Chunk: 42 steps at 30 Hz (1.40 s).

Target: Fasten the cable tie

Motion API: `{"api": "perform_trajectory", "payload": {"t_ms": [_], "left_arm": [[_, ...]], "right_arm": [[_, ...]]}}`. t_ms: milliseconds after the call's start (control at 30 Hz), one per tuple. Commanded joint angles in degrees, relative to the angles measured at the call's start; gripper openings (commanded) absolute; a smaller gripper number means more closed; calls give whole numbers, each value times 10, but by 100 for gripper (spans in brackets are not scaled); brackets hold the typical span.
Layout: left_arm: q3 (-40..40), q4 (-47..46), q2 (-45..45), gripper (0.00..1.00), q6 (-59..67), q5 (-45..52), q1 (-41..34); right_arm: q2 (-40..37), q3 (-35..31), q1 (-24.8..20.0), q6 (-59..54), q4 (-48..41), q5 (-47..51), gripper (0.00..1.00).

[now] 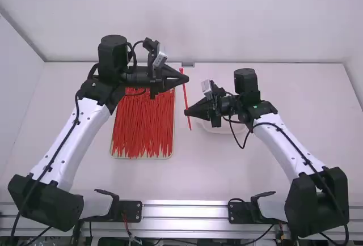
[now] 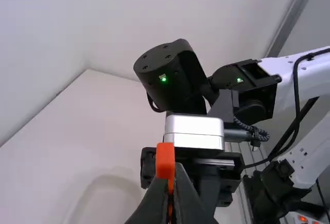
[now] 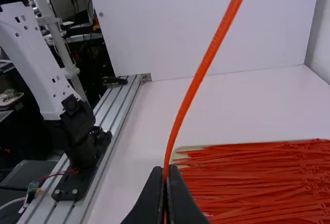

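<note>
Right gripper [image 1: 187,111] clamped on the tie [image 1: 185,96] near its lower end, just right of tray [image 1: 142,157]. Left gripper [image 1: 180,79] pinches tie's head end, at tray's far right corner.

The tabletop [image 1: 306,93] middle is barred by the cable tie [image 1: 186,101] pinched between left gripper [image 1: 182,79] and right gripper [image 1: 187,111], with the tray [image 1: 142,157] beside it; passage seems left toward the right edge.
</note>
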Motion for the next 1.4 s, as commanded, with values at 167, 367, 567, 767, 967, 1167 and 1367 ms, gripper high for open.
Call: {"api": "perform_trajectory", "payload": {"t_ms": [167, 367, 567, 767, 967, 1167, 1367], "left_arm": [[-3, 5, 2, 38, 8, 12, -5], [-3, 21, 2, 80, 9, 29, -5], [-3, 77, 2, 99, 22, 71, -5], [-3, 137, 2, 99, 3, 70, -6], [-3, 188, 2, 84, -33, 66, -10], [-3, 237, 2, 61, -77, 66, -9], [-3, 248, 2, 53, -97, 38, -10]], "right_arm": [[2, 17, -14, 0, 15, -31, 0], [2, 17, -34, 0, 29, -53, 0], [2, 17, -43, 0, 33, -58, 0], [2, 17, -52, 35, 83, -69, 0], [2, 17, -49, 99, 165, -68, 0], [2, 17, -22, 174, 229, 0, 0], [2, 17, 1, 196, 243, 47, 0]]}}
